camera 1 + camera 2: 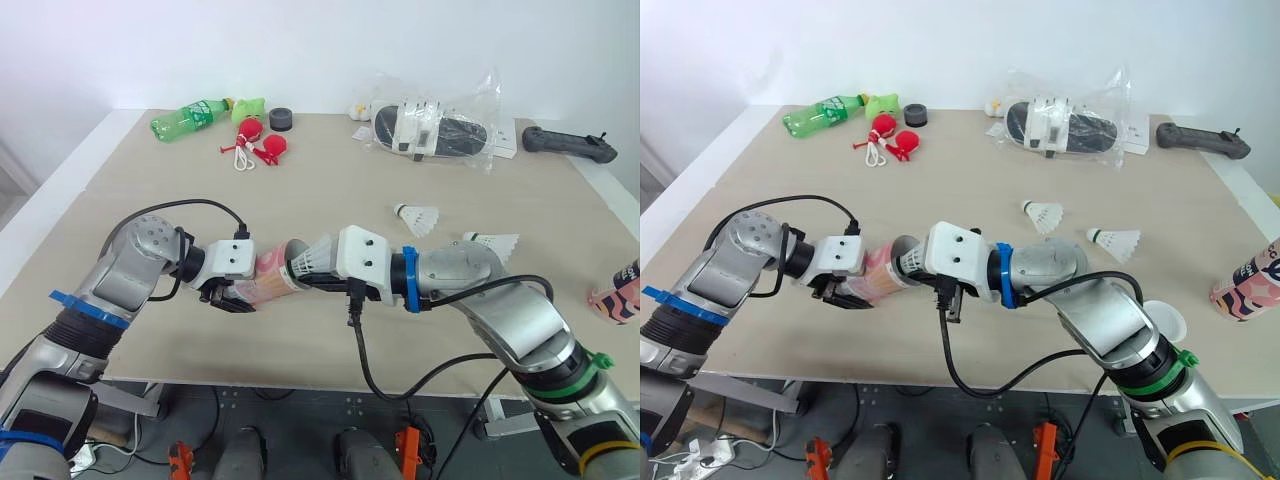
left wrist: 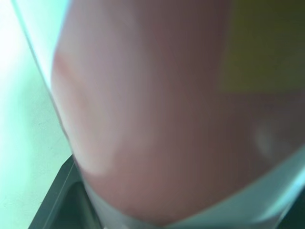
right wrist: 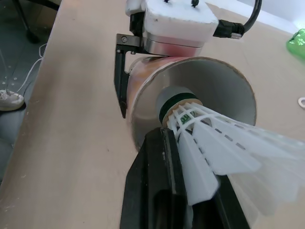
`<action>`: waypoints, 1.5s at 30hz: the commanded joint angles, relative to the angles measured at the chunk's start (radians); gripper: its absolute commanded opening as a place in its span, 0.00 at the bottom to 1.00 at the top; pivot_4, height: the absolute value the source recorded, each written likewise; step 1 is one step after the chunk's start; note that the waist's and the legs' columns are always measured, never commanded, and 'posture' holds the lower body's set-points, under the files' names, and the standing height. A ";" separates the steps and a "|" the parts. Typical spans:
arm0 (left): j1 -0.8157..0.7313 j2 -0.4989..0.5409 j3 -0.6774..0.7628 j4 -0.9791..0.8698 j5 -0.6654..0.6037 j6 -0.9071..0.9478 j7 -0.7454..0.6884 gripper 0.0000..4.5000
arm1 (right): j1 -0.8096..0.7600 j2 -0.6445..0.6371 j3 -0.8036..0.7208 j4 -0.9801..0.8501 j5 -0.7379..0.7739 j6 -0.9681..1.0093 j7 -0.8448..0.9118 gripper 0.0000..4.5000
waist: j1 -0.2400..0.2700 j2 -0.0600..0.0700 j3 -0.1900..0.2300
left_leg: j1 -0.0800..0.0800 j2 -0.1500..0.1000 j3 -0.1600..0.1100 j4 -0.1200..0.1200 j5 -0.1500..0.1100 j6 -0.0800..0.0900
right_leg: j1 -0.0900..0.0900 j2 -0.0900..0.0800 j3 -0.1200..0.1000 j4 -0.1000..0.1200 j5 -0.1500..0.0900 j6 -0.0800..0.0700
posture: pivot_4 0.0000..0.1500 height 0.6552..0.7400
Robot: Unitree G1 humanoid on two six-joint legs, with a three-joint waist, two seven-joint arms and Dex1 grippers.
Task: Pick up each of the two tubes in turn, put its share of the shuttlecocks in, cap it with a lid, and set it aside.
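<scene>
Where round tube (image 3: pixel 217 78) opens, ribbed shuttlecock (image 3: pixel 209 138) sits

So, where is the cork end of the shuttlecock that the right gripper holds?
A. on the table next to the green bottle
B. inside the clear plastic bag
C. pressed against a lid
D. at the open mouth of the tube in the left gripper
D: in the right wrist view the right gripper holds the shuttlecock with its cork at the open mouth of the tube, which the left gripper grips.

No legible txt, brands or nos.; green bottle (image 1: pixel 193 117) label too small to read.
</scene>
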 commanded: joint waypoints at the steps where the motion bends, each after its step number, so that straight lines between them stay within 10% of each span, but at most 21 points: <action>1: 0.023 -0.013 -0.028 -0.010 -0.001 0.005 -0.004 0.64 | -0.036 0.017 -0.047 -0.030 0.028 0.009 0.018 0.40 | 0.001 0.000 0.000 | 0.000 0.000 0.000 0.000 0.000 0.000 | 0.000 0.000 0.000 0.000 0.000 0.000 | 1.00 1.00; 7: 0.025 -0.019 -0.029 -0.010 -0.001 0.006 0.000 0.64 | -0.019 -0.002 -0.183 -0.067 0.119 0.075 0.034 0.97 | 0.001 0.000 0.000 | 0.000 0.000 0.000 0.000 0.000 0.000 | 0.000 0.000 0.000 0.001 -0.001 0.000 | 1.00 1.00; 15: 0.040 -0.016 -0.023 -0.017 -0.004 0.008 0.009 0.64 | 0.149 -0.001 -0.630 -0.062 0.375 0.245 -0.097 0.97 | 0.006 0.000 0.000 | 0.000 0.000 -0.001 0.000 0.000 0.000 | 0.001 -0.001 -0.001 0.001 -0.001 0.000 | 1.00 1.00; 25: 0.039 -0.024 -0.027 -0.016 -0.003 0.012 0.011 0.64 | 0.215 0.158 -0.487 0.322 -0.039 0.066 -0.542 0.97 | 0.000 0.001 0.000 | 0.002 -0.001 0.002 0.000 0.000 0.001 | 0.001 0.000 0.002 0.002 -0.001 -0.001 | 1.00 1.00; 45: 0.056 -0.017 -0.014 -0.058 -0.005 0.047 0.020 0.64 | -0.145 0.346 -0.453 1.224 -0.207 -0.445 -0.609 0.97 | -0.003 0.001 0.000 | 0.001 -0.001 0.001 -0.001 0.000 0.001 | 0.001 -0.001 0.001 0.001 -0.001 0.001 | 1.00 1.00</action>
